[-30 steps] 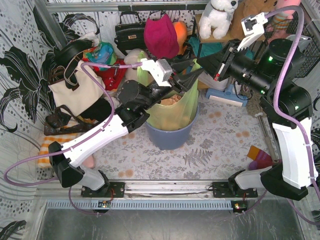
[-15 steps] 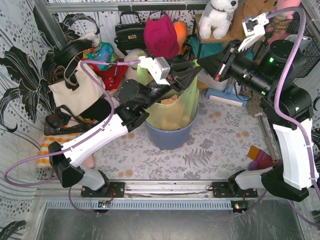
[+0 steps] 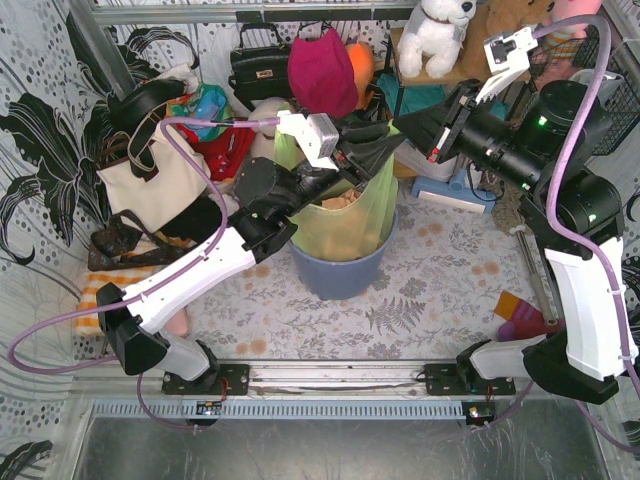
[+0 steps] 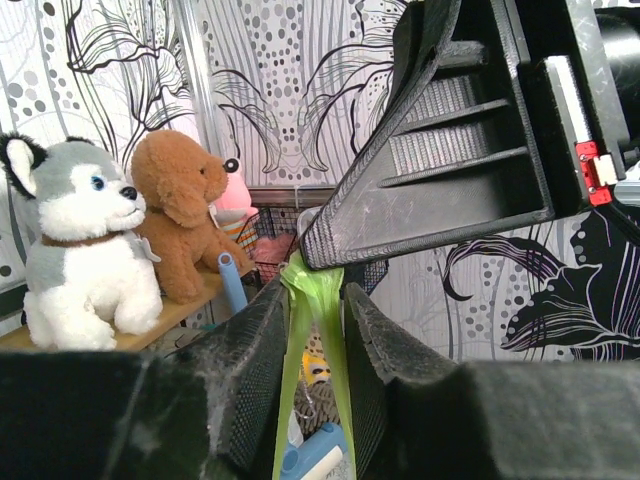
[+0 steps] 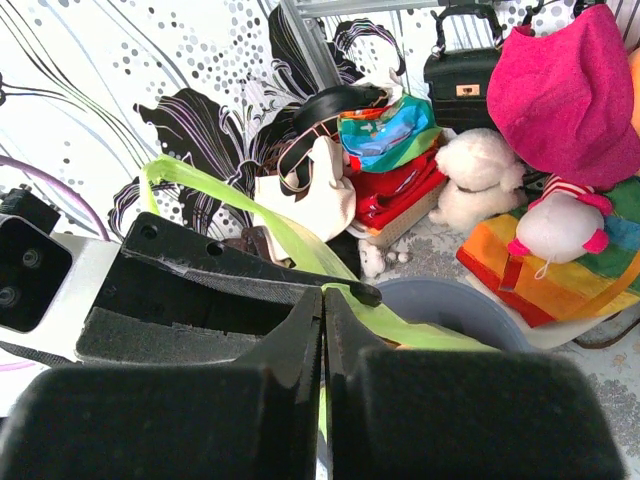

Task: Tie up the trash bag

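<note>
— Trash bag (image 3: pixel 345 225)?
— Seated in the bin (image 3: pixel 340 275) on the bench (image 3: pixel 440 280), top drawn upward into thin strands.
— Held how?
— Between closing fingers of left gripper (image 4: pixel 316 290), not yet pinched; clamped flat in right gripper (image 5: pixel 322 295), tips almost meeting. Likely left closing next, then right letting go.

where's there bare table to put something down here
Bare cloth lies between the blue-grey bin and the near rail, and right of the bin up to the right arm. The left side and far edge are crowded with bags and plush toys; the trash bag fills the bin.
</note>
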Action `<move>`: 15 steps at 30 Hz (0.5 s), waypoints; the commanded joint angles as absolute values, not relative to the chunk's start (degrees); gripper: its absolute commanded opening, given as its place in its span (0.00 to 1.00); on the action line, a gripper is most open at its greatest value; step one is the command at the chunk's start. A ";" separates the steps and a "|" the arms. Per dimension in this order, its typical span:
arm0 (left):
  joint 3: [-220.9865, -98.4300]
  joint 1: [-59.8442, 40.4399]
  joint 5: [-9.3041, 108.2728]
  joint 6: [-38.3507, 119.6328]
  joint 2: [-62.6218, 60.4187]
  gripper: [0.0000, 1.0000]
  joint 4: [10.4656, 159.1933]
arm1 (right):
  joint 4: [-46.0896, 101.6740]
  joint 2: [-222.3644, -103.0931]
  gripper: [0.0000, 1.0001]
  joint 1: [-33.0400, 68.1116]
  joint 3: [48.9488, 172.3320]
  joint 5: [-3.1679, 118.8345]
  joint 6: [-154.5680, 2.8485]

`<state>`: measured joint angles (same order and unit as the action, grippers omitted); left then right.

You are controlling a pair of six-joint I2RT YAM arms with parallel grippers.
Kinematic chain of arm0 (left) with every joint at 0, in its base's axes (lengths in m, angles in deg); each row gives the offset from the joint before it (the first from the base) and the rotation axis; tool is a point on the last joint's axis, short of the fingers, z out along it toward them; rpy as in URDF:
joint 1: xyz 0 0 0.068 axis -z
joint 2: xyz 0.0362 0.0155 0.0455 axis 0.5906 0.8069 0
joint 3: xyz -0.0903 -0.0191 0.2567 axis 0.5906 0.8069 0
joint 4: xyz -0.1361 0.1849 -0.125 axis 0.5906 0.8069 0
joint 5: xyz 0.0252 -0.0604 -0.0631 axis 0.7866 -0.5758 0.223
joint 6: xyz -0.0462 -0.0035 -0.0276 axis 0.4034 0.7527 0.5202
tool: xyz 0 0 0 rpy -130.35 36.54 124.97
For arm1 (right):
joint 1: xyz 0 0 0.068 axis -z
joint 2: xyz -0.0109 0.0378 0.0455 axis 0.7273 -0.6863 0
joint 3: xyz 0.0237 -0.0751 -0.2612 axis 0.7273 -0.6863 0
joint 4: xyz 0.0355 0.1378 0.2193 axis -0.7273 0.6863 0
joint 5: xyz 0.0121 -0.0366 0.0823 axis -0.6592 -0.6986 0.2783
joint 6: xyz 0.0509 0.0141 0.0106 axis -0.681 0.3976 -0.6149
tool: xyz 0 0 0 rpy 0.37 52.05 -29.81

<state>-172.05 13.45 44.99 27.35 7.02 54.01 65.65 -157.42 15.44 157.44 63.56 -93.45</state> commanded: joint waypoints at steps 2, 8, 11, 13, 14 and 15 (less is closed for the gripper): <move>-174.65 13.02 44.17 28.18 6.28 0.35 52.33 | 62.75 -156.18 0.00 15.15 156.91 64.52 -94.10; -174.73 13.02 43.68 28.07 6.11 0.33 52.35 | 62.58 -156.03 0.00 15.16 156.55 64.43 -94.09; -175.04 13.02 43.37 28.22 6.14 0.35 52.30 | 62.54 -155.96 0.00 15.19 156.47 64.52 -94.23; -175.23 13.02 43.62 27.93 6.27 0.34 52.57 | 62.42 -155.85 0.00 15.19 156.30 64.52 -94.19; -175.45 13.02 43.80 27.78 6.46 0.33 52.90 | 62.37 -155.79 0.00 15.20 156.26 64.52 -94.27; -175.62 13.02 43.93 27.57 6.61 0.33 53.25 | 62.29 -155.75 0.00 15.20 156.20 64.52 -94.27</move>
<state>-173.08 13.21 44.10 27.76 7.02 54.38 65.17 -156.93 15.44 156.69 63.58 -93.47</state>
